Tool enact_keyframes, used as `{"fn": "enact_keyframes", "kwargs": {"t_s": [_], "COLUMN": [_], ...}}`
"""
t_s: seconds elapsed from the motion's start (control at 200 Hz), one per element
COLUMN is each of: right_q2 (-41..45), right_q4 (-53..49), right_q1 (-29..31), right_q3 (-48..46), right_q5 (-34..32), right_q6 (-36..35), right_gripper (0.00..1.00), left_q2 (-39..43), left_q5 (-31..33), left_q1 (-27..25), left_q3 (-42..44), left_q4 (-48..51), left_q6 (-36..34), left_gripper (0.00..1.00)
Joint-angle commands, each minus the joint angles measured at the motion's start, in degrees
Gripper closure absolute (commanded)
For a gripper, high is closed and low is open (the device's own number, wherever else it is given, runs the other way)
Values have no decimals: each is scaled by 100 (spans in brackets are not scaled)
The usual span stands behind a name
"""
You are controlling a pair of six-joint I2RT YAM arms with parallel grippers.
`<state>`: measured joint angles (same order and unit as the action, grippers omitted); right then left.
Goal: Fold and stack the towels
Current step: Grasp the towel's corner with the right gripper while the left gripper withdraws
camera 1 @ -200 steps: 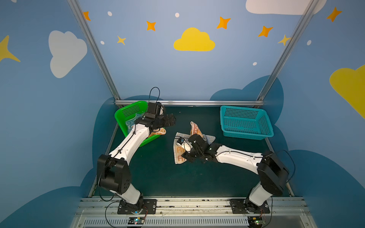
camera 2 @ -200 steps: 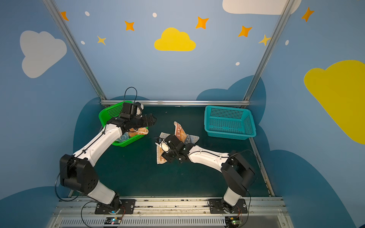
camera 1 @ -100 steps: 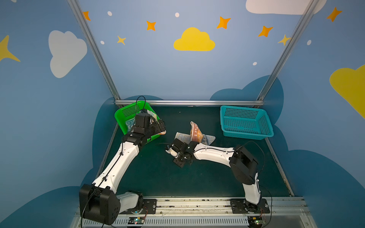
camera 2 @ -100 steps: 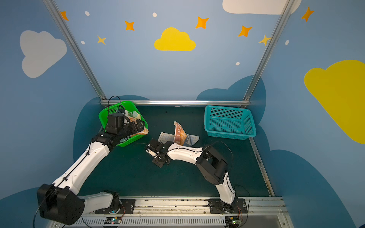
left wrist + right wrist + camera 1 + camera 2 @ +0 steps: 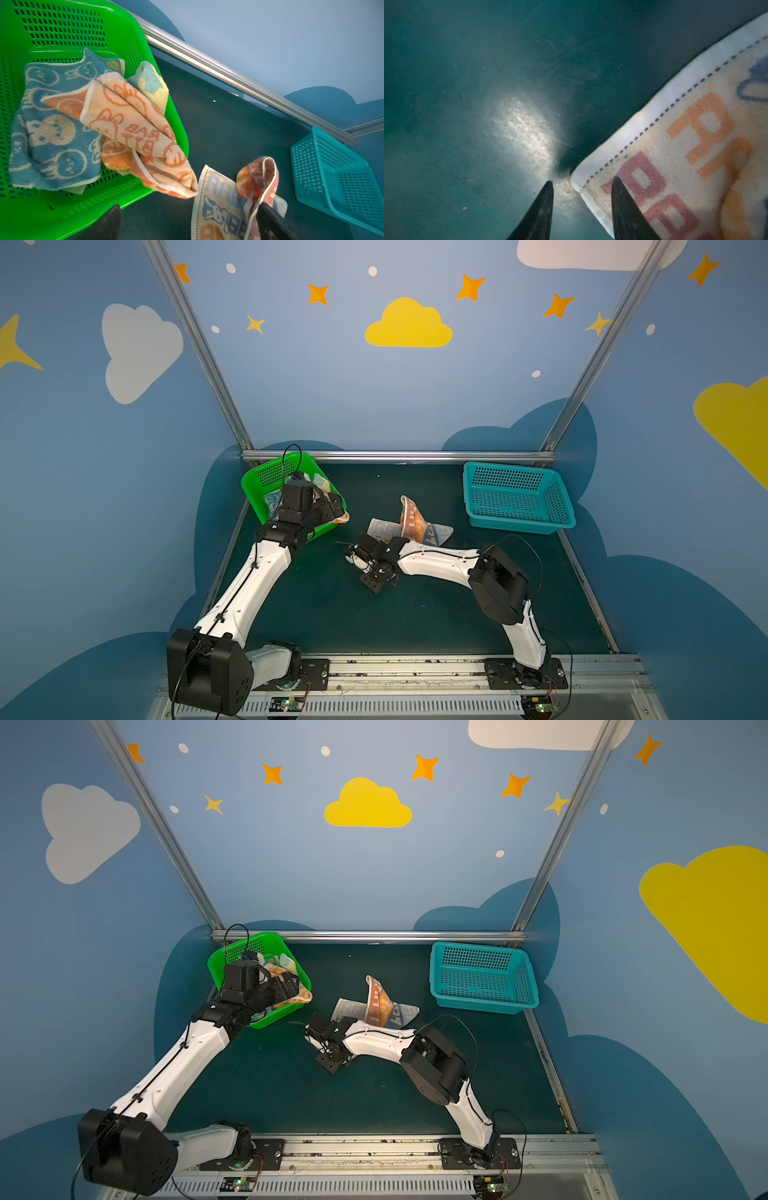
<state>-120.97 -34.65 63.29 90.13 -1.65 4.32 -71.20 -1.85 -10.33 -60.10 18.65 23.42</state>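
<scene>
**Top views.** On the dark green counter (image 5: 332, 614), a green basket (image 5: 266, 475) stands at the back left and a teal basket (image 5: 515, 497) at the back right, well apart. The left claw (image 5: 336, 506) hangs over the green basket's near right rim, and its arm hides much of the towels inside. Between the baskets a pale towel (image 5: 383, 527) lies on the counter, with a humped fold of it showing its orange-pink reverse side. The right claw (image 5: 352, 558) sits low at the pale towel's near left corner. In both top views the right arm covers that towel's near edge.

**Left wrist view.** The left claw (image 5: 188, 205) has its fingers (image 5: 110, 220) spread wide, with nothing gripped. In the green basket lie a blue towel (image 5: 52, 135), a yellow towel (image 5: 151, 87) and an orange towel (image 5: 128, 124). The orange towel is draped out over the rim.

**Right wrist view.** The right claw (image 5: 581, 179) has its fingers apart, one over bare counter and the other over the stitched corner of the pale towel (image 5: 675, 166). It is clamped on nothing.
</scene>
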Motion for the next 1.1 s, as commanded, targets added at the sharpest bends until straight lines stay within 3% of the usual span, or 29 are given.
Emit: {"fn": "enact_keyframes", "kwargs": {"t_s": [0.0, 0.466, 0.686, 0.886, 0.991, 1.096], "right_q2": [-248, -477, -558, -689, -743, -735], "right_q4": [-248, -383, -543, -746, -812, -815], "right_q1": [43, -39, -57, -38, -52, -104], "right_q3": [249, 207, 233, 320, 352, 352], "right_q5": [-108, -293, -378, -546, -600, -534], "right_q6": [303, 741, 764, 768, 811, 862], "right_gripper": [62, 61, 69, 70, 78, 96], "left_q2": [215, 360, 385, 402, 409, 404], "left_q5": [88, 52, 68, 69, 55, 42], "left_q1": [75, 118, 145, 154, 164, 171], "left_q3": [137, 304, 336, 374, 374, 386], "left_q4": [-69, -141, -151, -178, -187, -195], "left_q6": [53, 94, 84, 76, 75, 67], "left_gripper": [0, 0, 0, 0, 0, 0]}}
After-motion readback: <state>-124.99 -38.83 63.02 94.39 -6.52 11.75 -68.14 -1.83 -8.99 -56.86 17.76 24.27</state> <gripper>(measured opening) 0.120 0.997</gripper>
